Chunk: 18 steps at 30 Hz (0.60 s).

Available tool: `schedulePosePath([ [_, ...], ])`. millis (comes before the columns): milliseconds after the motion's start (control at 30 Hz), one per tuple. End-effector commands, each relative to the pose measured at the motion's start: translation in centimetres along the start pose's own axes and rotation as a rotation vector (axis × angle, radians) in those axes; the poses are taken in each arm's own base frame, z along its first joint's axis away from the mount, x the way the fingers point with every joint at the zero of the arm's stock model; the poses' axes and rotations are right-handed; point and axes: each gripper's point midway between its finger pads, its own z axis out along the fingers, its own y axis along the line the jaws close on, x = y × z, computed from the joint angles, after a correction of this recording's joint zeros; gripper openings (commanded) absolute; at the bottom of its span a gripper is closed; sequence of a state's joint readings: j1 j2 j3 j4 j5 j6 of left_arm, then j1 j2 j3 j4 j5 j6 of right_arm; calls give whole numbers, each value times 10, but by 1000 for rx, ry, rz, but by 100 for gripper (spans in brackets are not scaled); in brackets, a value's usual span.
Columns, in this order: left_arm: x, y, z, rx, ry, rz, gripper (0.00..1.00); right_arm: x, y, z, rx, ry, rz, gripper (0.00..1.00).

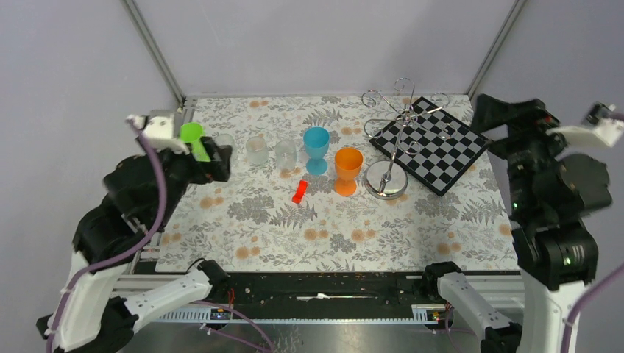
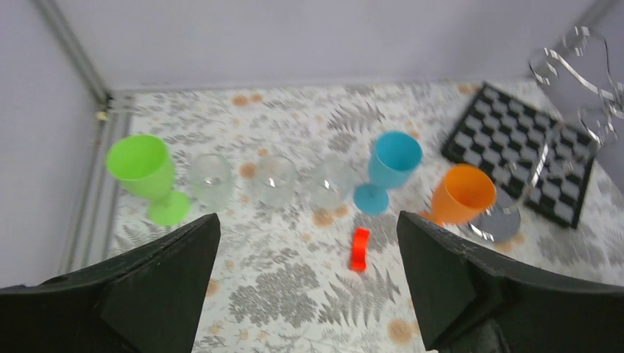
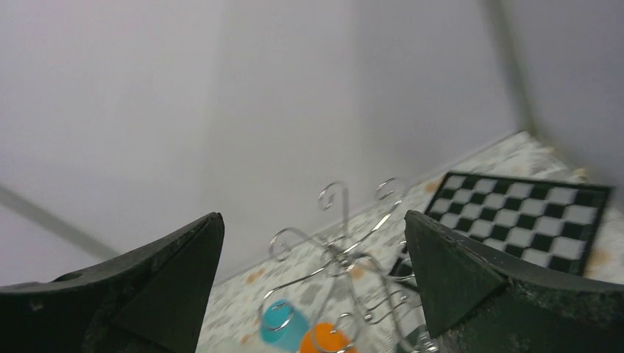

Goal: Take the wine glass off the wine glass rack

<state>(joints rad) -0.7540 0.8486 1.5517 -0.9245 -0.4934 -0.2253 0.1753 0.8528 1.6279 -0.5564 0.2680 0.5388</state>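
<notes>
The silver wine glass rack [image 1: 397,121] stands at the back right, its disc base beside the chequered board. I see no glass hanging on its wire arms. A blue wine glass [image 1: 316,147], an orange one [image 1: 348,170] and a green one [image 1: 193,137] stand on the table. My left gripper [image 1: 212,158] is open and empty, raised at the far left close to the green glass; its wrist view [image 2: 307,220] looks down on the row of glasses. My right gripper [image 1: 487,116] is open and empty, raised to the right of the rack [image 3: 346,257].
Three clear glasses [image 1: 256,151] stand in a row between the green and blue ones. A small red piece [image 1: 299,192] lies in front of the blue glass. The black-and-white chequered board [image 1: 434,143] lies at the back right. Walls close the back and sides.
</notes>
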Motion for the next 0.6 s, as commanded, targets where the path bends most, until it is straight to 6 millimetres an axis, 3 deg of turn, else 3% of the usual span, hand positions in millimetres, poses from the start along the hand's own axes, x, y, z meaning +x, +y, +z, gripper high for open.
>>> schedulePosePath([
  [0, -34, 51, -26, -207, -212, -75, 99, -44, -59, -37, 263, -206, -171, 100],
  [100, -38, 73, -48, -264, -276, -101, 99, -63, -83, -67, 354, -321, -166, 100],
  [267, -46, 87, -74, -259, -349, -131, 99, -77, -104, -103, 404, -464, -128, 100],
  [400, -51, 90, -82, -250, -375, -153, 99, -85, -113, -120, 433, -514, -111, 99],
  [567, -53, 93, -84, -261, -402, -173, 99, -88, -114, -127, 438, -523, -109, 99],
])
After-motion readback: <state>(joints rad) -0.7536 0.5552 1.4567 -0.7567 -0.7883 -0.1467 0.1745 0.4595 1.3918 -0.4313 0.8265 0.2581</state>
